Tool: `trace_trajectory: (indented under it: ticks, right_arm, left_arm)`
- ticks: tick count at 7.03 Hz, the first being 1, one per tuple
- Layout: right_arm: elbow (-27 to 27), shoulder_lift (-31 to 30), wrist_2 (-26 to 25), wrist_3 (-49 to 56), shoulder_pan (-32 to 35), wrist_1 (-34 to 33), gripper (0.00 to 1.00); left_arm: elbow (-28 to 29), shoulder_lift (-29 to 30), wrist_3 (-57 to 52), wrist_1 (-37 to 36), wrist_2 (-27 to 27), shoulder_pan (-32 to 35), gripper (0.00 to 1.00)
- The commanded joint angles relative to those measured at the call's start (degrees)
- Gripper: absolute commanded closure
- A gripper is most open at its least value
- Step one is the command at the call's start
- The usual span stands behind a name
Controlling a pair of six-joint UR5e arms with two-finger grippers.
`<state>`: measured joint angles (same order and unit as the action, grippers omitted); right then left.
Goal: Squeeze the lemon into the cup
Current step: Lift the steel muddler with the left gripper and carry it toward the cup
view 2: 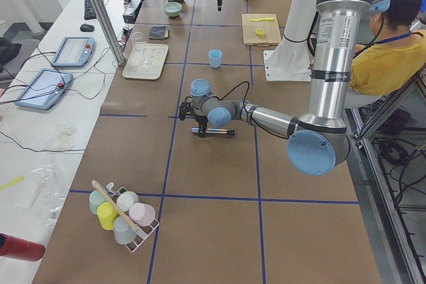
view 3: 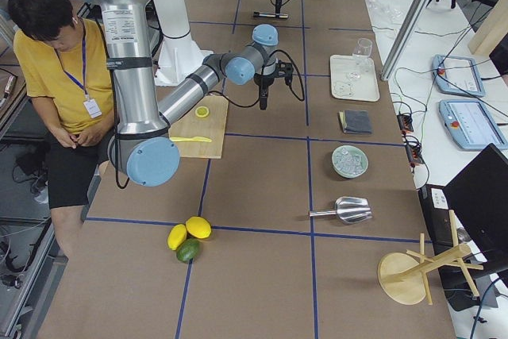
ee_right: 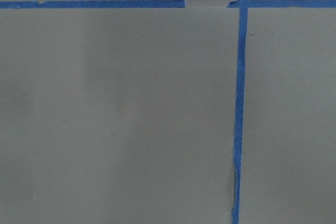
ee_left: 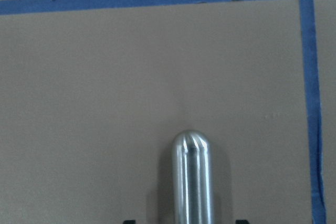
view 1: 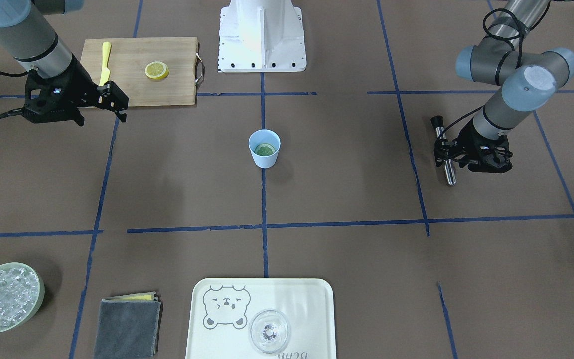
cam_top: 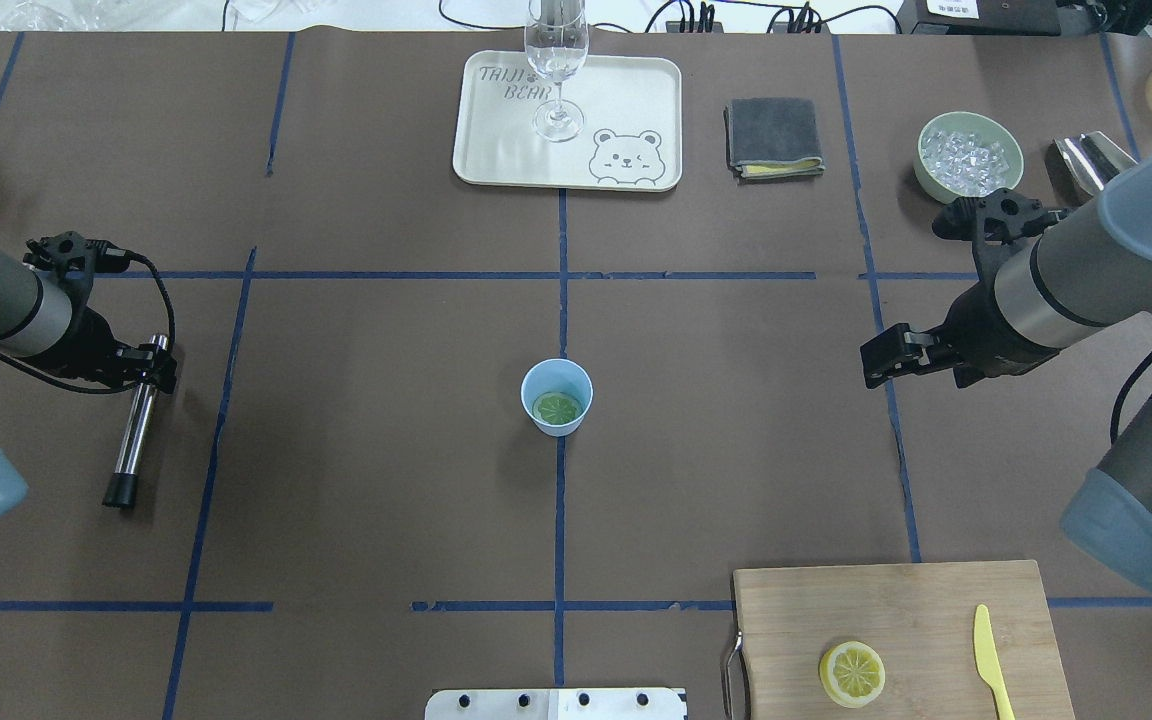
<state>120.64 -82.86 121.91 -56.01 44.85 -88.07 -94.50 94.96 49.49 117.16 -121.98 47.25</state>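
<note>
Nearest you, along the front of the tabletop (view 1: 347,259), you have from left to right a pale green bowl of ice (view 1: 42,299), a folded grey cloth (view 1: 127,326) and a cream tray (view 1: 287,299) carrying a clear stemmed glass (view 1: 269,331).

Farther back on your left, the right gripper (view 1: 102,119) hangs over the tabletop at the near edge of the wooden cutting board (view 1: 177,75). Its fingers are apart and hold nothing. On that board you see a yellow plastic knife (view 1: 105,62) and a second slice (view 1: 157,70).

In the centre, the cup (view 1: 264,160) stands upright on a blue tape line (view 1: 263,209), and the lemon (view 1: 265,149) lies flat inside it.

On your right, the left gripper (view 1: 445,154) is closing its fingers around a metal rod (view 1: 449,174), which lies level with its black end toward the robot.
</note>
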Motion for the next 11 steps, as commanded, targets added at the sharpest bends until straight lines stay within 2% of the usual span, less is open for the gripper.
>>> trace_trajectory:
  ticks: [1, 2, 3, 4, 5, 8, 10, 11]
  right_arm:
    - [0.03, -0.02, 0.79, -0.15, 0.06, 0.09, 0.0]
    - [0.03, 0.07, 0.87, -0.15, 0.06, 0.0, 0.0]
    - [0.12, -0.02, 0.87, -0.15, 0.06, 0.0, 0.0]
    - [0.3, -0.02, 0.87, -0.24, 0.06, 0.0, 0.0]
    - [0.65, -0.02, 0.96, -0.5, 0.06, 0.09, 0.0]
    - [1.79, -0.28, 1.05, -0.68, 0.24, 0.09, 0.0]
    - [2.41, -0.81, 1.05, -0.68, 0.24, 0.0, 0.0]
    - [2.58, -1.33, 1.05, -0.68, 0.24, 0.0, 0.0]
  left_arm:
    - [0.1, 0.05, -0.01, 0.0, 0.17, -0.58, 0.47]
    - [0.19, 0.05, -0.09, 0.0, 0.26, -0.67, 0.68]
    - [0.19, 0.05, -0.09, -0.18, 0.26, -0.75, 0.95]
    - [-0.42, -0.04, -0.18, -0.09, 0.26, -0.67, 1.0]
    - [-1.64, 0.05, -0.44, 0.43, 0.52, -0.67, 1.0]
    - [-16.98, 2.76, -0.71, -6.58, 1.04, -0.14, 1.0]
    - [-20.97, 13.01, 0.26, -6.51, 8.91, -2.05, 1.0]
    - [-22.47, 16.19, 0.0, -6.51, 17.14, -6.51, 1.0]
